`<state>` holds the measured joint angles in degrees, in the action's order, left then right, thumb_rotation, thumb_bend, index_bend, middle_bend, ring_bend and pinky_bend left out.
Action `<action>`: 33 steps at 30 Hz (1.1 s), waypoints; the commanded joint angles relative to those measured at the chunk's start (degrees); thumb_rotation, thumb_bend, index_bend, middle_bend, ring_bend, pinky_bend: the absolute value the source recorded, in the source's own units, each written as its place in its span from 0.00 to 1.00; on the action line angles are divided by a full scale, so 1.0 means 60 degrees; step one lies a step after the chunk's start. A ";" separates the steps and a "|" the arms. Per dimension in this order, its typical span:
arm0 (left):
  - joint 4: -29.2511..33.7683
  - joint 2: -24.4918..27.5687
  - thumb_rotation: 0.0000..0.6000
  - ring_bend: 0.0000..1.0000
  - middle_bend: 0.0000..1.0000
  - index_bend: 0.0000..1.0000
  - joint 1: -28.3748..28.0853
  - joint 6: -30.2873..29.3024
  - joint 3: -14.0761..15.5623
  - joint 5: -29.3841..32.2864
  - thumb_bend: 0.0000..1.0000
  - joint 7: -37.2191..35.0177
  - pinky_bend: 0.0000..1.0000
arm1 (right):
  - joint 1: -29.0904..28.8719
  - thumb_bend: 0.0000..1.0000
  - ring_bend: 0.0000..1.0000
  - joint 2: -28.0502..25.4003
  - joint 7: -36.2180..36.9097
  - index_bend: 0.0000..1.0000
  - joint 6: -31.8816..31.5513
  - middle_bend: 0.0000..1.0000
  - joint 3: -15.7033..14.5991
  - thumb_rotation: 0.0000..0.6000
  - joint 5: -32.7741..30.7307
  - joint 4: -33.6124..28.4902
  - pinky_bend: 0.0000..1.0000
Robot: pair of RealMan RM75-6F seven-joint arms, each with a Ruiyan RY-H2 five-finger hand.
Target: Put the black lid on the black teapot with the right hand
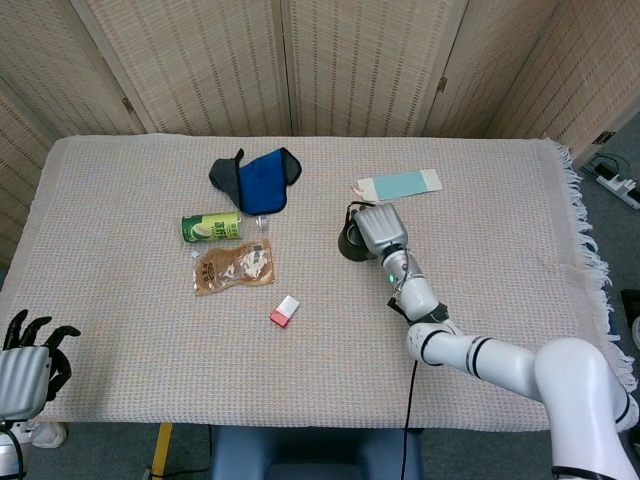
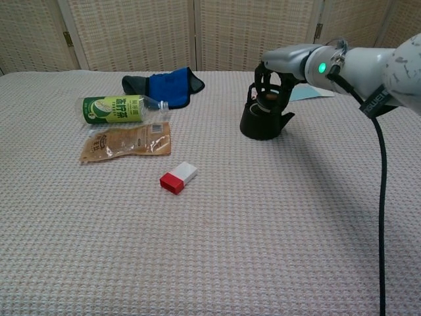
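The black teapot (image 2: 264, 124) (image 1: 351, 241) stands right of the table's middle. My right hand (image 2: 273, 85) (image 1: 380, 230) hangs directly over its mouth and holds the black lid (image 2: 271, 100) just above the opening. In the head view the hand covers the right part of the pot and hides the lid. My left hand (image 1: 28, 358) hovers over the table's near left corner, holding nothing, its dark fingers apart.
A green bottle (image 2: 118, 109), a brown snack packet (image 2: 126, 141) and a blue and dark cloth (image 2: 162, 85) lie left of the teapot. A red and white block (image 2: 177, 178) sits nearer the front. A pale blue card (image 1: 400, 184) lies behind the pot.
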<state>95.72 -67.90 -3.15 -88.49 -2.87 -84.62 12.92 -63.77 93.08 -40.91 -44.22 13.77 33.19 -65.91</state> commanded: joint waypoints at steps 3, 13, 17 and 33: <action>-0.0047 0.0020 1.00 0.16 0.18 0.37 0.0033 -0.0018 -0.0002 0.0036 0.34 -0.0036 0.05 | -0.0105 0.33 0.89 0.0120 -0.0057 0.31 0.0056 0.31 -0.0132 1.00 -0.0045 0.0258 0.84; -0.0024 0.0072 1.00 0.16 0.18 0.37 0.0037 -0.0031 -0.0010 -0.0003 0.34 -0.0047 0.05 | -0.0037 0.33 0.85 -0.0115 0.0237 0.17 -0.0001 0.18 -0.0239 1.00 0.0313 -0.0025 0.84; -0.0019 0.0083 1.00 0.16 0.18 0.37 0.0060 -0.0066 -0.0022 0.0006 0.34 -0.0092 0.05 | 0.0163 0.33 0.85 -0.0544 0.0439 0.17 -0.0168 0.20 -0.0342 1.00 0.0666 -0.0810 0.84; 0.0005 0.0094 1.00 0.16 0.18 0.37 0.0051 -0.0048 -0.0010 -0.0060 0.34 -0.0105 0.05 | 0.0609 0.33 0.85 -0.1353 0.0679 0.17 -0.0402 0.29 -0.0983 1.00 0.1334 -0.2286 0.84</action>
<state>95.75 -67.33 -2.84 -88.78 -2.93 -84.99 12.28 -60.01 84.84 -36.73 -46.73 7.96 41.32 -79.79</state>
